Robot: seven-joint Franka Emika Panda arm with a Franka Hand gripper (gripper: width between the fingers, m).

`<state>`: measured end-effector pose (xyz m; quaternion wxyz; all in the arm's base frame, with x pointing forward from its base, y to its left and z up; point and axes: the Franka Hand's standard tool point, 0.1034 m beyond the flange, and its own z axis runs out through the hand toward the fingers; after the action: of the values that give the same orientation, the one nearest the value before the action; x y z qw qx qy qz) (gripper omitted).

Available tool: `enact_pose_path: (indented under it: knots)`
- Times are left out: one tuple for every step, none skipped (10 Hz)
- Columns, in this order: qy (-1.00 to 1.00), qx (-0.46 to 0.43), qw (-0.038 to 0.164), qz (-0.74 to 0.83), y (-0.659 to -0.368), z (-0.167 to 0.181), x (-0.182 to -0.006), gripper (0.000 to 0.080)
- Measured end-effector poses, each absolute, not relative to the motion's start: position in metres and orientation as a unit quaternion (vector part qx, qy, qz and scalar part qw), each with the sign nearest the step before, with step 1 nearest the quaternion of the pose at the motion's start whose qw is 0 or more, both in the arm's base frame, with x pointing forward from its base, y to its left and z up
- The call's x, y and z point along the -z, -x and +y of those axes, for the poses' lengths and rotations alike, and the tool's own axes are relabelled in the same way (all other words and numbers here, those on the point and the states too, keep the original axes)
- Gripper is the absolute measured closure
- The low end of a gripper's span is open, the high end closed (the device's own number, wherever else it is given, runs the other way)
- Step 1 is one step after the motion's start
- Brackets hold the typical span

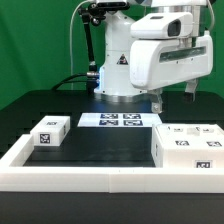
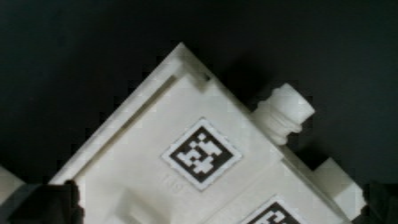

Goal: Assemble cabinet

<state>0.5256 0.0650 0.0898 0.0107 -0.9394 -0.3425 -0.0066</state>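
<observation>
The cabinet (image 1: 190,146) is a large white box-shaped body with black-and-white tags, standing on the dark table at the exterior view's right. My gripper (image 1: 175,98) hangs just above it, open and empty, with its fingers spread wide. In the wrist view a corner of the cabinet (image 2: 169,110) with two tags fills the frame, and a small white peg-like part (image 2: 285,106) sticks out at its edge. My dark fingertips (image 2: 22,205) show at the frame's lower corners, apart from the cabinet.
A small white tagged piece (image 1: 48,132) lies at the exterior view's left. The marker board (image 1: 120,120) lies flat in front of the robot base (image 1: 125,70). A low white border frame (image 1: 90,178) runs along the front and left.
</observation>
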Motion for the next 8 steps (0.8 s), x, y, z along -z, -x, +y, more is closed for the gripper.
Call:
enact_pose_path:
  knots:
    - [0.965,0.008,0.013,-0.262,-0.522,0.07,-0.087,0.0002]
    - [0.979,0.006,0.018,-0.201,-0.518,0.073,-0.084,0.0002]
    - [0.989,0.005,0.025,-0.149,-0.518,0.076,-0.084,0.0002]
    - [0.994,0.003,0.032,-0.1,-0.517,0.079,-0.084,0.0002]
    - [0.997,0.001,0.037,-0.072,-0.517,0.081,-0.084,0.0002]
    - [0.999,-0.002,0.044,-0.022,-0.516,0.085,-0.084,0.0002]
    - [0.998,-0.007,0.042,0.036,-0.514,0.092,-0.085,0.0002]
    - [0.995,-0.015,0.037,0.093,-0.506,0.096,-0.079,0.0002]
